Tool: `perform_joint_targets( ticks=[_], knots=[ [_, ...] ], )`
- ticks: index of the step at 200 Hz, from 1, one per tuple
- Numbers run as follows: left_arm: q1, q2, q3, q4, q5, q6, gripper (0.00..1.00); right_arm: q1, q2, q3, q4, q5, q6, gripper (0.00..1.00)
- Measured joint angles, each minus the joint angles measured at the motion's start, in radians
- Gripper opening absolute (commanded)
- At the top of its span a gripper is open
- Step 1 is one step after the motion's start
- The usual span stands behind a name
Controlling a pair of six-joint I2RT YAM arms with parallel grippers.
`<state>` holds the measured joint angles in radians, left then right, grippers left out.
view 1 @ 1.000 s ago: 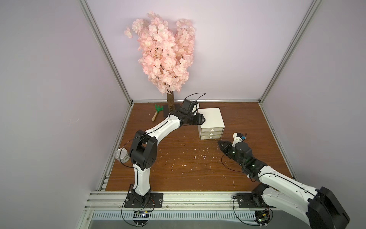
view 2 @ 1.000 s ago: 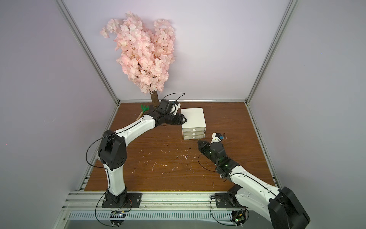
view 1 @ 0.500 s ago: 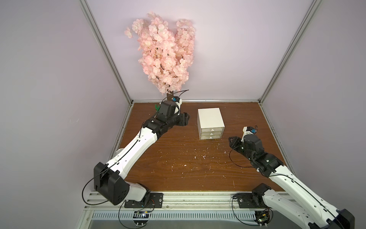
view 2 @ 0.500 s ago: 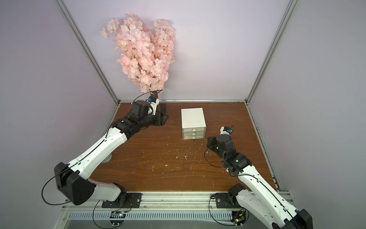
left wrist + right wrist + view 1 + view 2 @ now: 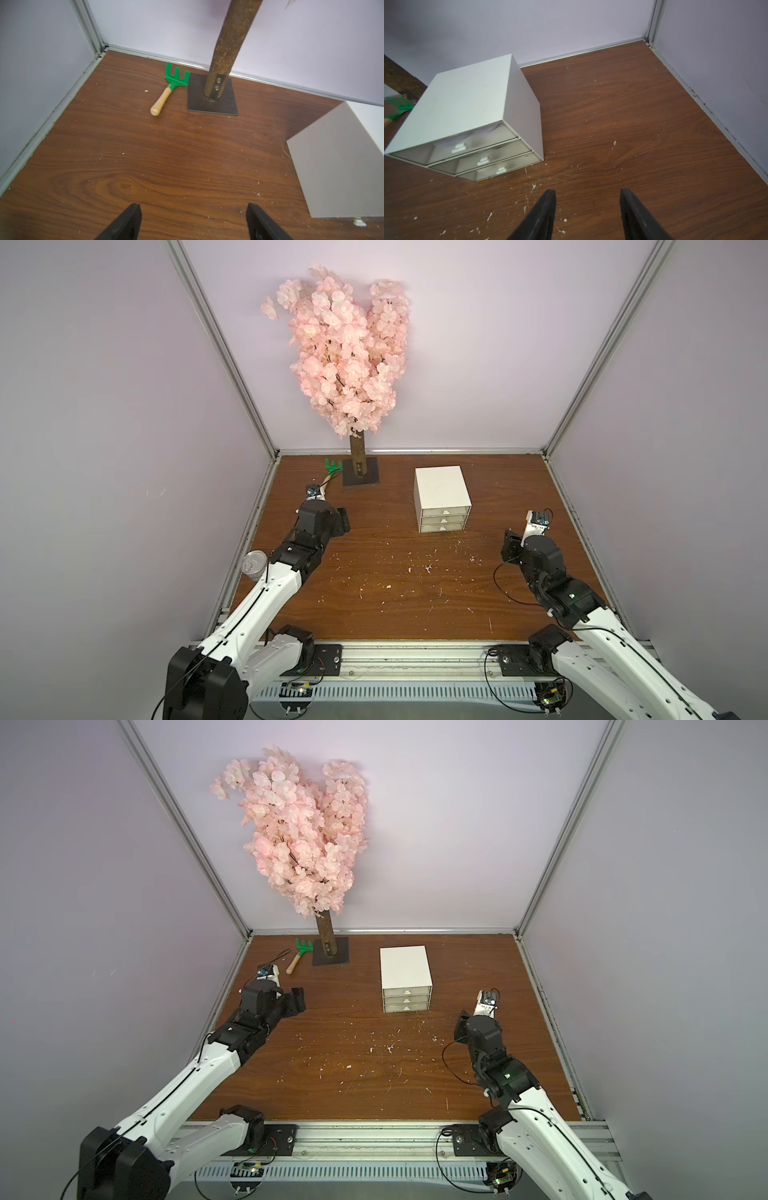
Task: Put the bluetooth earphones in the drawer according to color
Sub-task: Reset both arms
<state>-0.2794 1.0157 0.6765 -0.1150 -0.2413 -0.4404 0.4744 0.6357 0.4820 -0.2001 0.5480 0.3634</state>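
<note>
In both top views the drawer stands shut on the surface, with no earphones visible. Left wrist: the left gripper gapes empty facing the rake, a false target. Right wrist: the right gripper gapes empty, and tugging a handle may drag the drawer.

Pulled back from the drawer on both sides.
A second ago the left gripper reached the drawer's left side, by the tree base; it has since drawn back toward the tabletop's left edge and now sits well apart from the drawer, and the green rake it half covered lies in full view. The right gripper, earlier close to the drawer's front right corner, has swung out toward the right edge.
</note>
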Motion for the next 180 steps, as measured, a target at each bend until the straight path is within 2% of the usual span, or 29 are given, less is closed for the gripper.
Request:
perform_joint_targets(
  ticks=[38, 62, 97, 136, 180],
  knots=[
    [0.0, -0.021, -0.16, 0.164, -0.082, -0.055, 0.85, -0.006, -0.077, -0.209, 0.272, 0.102, -0.21, 0.78],
    [0.0, -0.033, -0.275, 0.297, -0.127, -0.078, 0.86, -0.024, -0.046, -0.312, 0.465, 0.125, -0.294, 0.83],
    [0.0, -0.034, -0.386, 0.474, -0.199, -0.067, 0.88, -0.105, 0.14, -0.377, 0.726, 0.114, -0.353, 0.87],
    [0.0, -0.029, -0.465, 0.678, -0.261, -0.02, 0.89, -0.245, 0.336, -0.397, 0.966, 0.048, -0.341, 0.87],
    [0.0, -0.016, -0.483, 0.833, -0.304, 0.065, 0.9, -0.29, 0.54, -0.406, 1.197, 0.011, -0.339, 0.89]
  ],
)
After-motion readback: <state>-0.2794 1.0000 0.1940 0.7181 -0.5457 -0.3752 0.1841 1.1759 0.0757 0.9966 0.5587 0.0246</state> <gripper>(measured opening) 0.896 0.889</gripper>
